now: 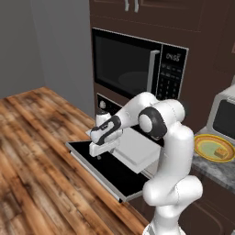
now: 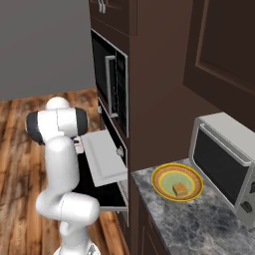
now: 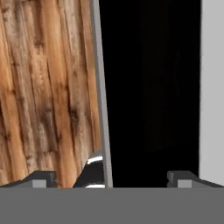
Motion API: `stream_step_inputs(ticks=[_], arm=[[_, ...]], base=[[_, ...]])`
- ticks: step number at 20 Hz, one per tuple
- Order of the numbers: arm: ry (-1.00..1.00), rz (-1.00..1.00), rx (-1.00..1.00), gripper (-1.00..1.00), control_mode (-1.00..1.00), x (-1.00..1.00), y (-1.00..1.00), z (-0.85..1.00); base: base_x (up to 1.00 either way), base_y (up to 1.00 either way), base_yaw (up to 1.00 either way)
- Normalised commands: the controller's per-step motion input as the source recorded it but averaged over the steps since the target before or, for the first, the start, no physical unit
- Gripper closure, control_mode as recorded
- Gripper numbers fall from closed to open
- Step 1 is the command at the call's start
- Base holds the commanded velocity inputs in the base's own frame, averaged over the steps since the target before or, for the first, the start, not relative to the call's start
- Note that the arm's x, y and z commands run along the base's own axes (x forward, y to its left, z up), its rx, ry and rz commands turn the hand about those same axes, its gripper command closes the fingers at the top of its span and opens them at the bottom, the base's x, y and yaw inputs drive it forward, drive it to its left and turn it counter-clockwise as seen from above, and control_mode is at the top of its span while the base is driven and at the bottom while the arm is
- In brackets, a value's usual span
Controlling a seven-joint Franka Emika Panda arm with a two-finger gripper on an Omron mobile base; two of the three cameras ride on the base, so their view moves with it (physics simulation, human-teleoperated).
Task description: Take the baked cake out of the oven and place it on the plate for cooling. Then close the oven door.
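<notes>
The baked cake [image 1: 221, 153] [image 2: 180, 189], a small golden-brown chunk, lies on the plate [image 1: 204, 143] [image 2: 163, 178] on the stone counter. Below the oven's control strip [image 1: 103, 104], the oven door [image 1: 98, 169] [image 2: 106, 195] hangs flat open with its black glass up. My gripper [image 1: 98, 156] [image 3: 111, 179] points down just above the door's outer edge, open and holding nothing. In the hand view the door's grey frame edge [image 3: 99, 87] runs between my fingertips [image 3: 42, 178], beside the black glass [image 3: 148, 87]. A piece of the silver handle [image 3: 94, 168] shows below.
A pale grey tray [image 1: 137, 149] [image 2: 102, 155] sticks out of the oven over the door, right beside my hand. A black microwave [image 1: 133, 62] sits above the oven. A small grey countertop oven [image 1: 225, 114] [image 2: 224, 164] stands behind the plate. Wood floor [image 3: 43, 87] lies beyond the door.
</notes>
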Motion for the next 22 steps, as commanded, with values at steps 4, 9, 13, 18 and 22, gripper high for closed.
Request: stream_step_inputs(ticks=[4,9,13,18,22], arm=[[0.00,-0.11,-0.10,-1.00,-1.00,0.61,0.24,-0.62],[0.00,-0.11,-0.08,-1.00,-1.00,0.69,0.12,-0.67],[0.00,-0.10,-0.06,-1.00,-1.00,0.65,0.03,-0.64],[0.00,-0.09,-0.03,-1.00,-1.00,0.53,0.00,-0.46],[0.00,-0.09,-0.03,-1.00,-1.00,0.57,-0.10,-0.42]], base=[[0.00,0.00,0.00],[0.00,0.00,0.00],[0.00,0.00,0.00],[0.00,0.00,0.00],[0.00,0.00,0.00]])
